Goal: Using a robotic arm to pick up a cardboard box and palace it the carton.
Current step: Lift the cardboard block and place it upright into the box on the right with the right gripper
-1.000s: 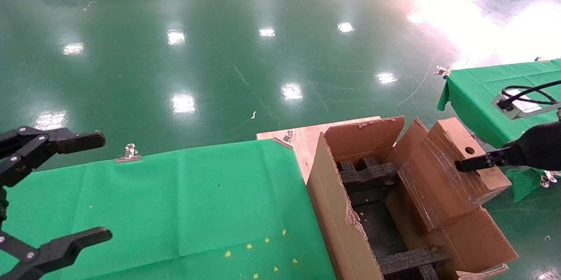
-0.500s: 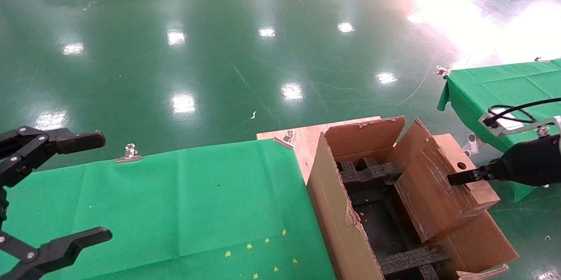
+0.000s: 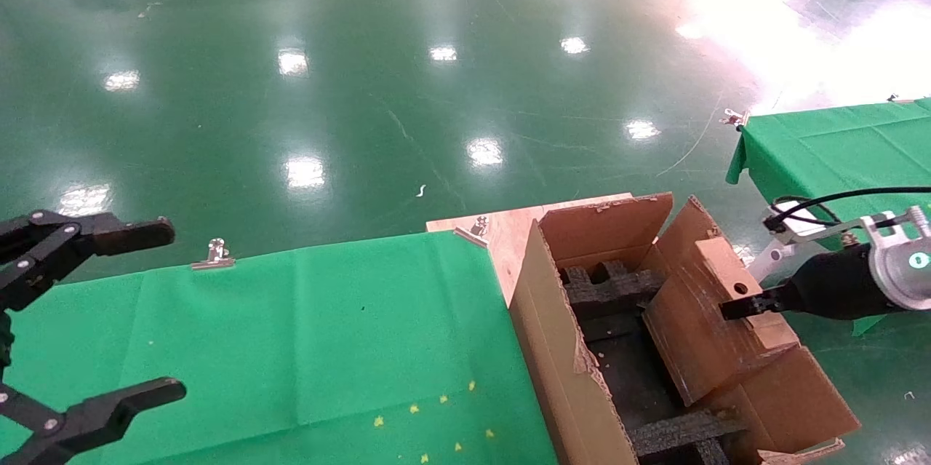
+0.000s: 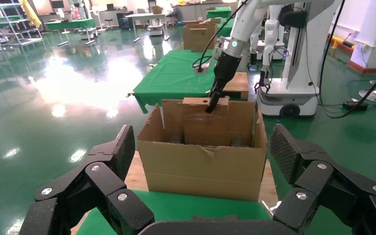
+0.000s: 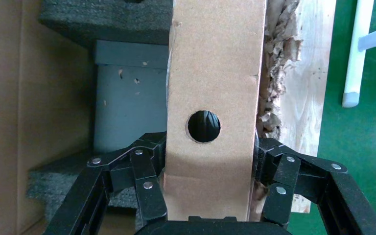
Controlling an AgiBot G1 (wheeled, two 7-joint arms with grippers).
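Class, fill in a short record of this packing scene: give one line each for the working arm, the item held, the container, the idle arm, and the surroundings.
Working arm: right gripper, shut on the cardboard box
Item held: cardboard box, tilted, round hole in its narrow top side, lower part inside the carton
Container: carton, open, ragged flaps, black foam inserts inside
Idle arm: left gripper, open, above the green cloth
Surroundings: glossy green floor; second green-covered table on the right
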